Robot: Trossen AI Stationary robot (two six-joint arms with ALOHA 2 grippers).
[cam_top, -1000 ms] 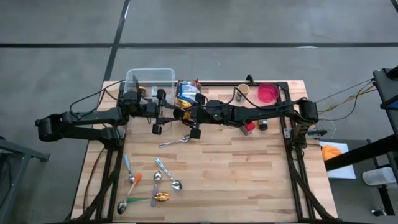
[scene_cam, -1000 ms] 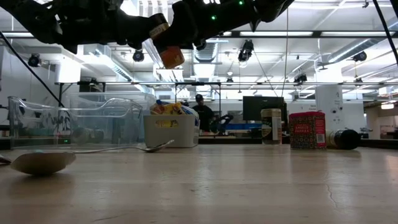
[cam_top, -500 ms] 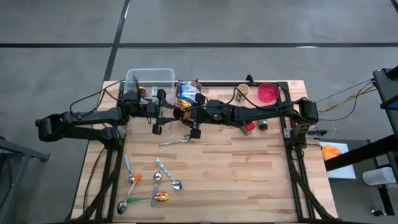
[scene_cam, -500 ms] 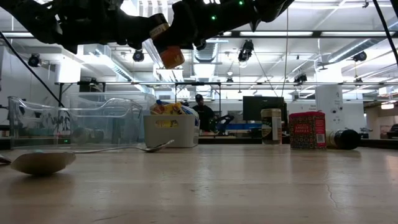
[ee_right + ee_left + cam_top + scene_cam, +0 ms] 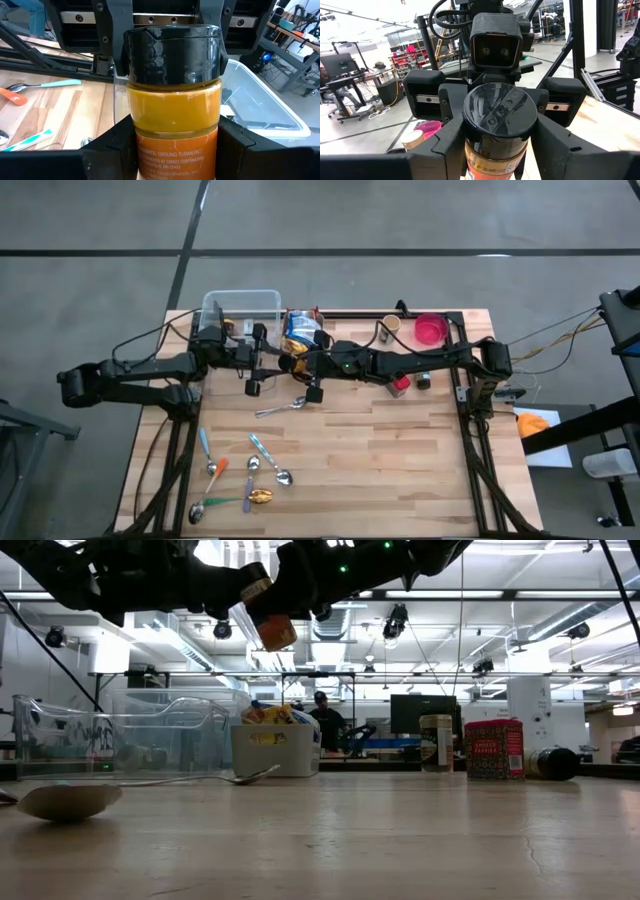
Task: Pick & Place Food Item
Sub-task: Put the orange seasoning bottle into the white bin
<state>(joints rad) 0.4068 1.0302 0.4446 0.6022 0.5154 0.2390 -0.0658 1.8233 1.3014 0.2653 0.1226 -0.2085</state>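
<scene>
Turmeric jar [image 5: 172, 100] held in mid-air above the table [image 5: 400, 450], near its far edge, just beside the white basket [image 5: 275, 748]. Left gripper [image 5: 162, 45] pinches the black lid; right gripper [image 5: 495, 145] pinches the jar's body.

turmeric jar [image 5: 172, 107] label cut off below (lower text blurred).

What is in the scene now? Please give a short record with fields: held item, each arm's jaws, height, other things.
held item: ground turmeric jar, black lid
left gripper: jaws closed on the jar's lid end
right gripper: jaws closed on the jar's base end
height: in the air above the table
other things: clear bin, spoons, pink bowl
</scene>
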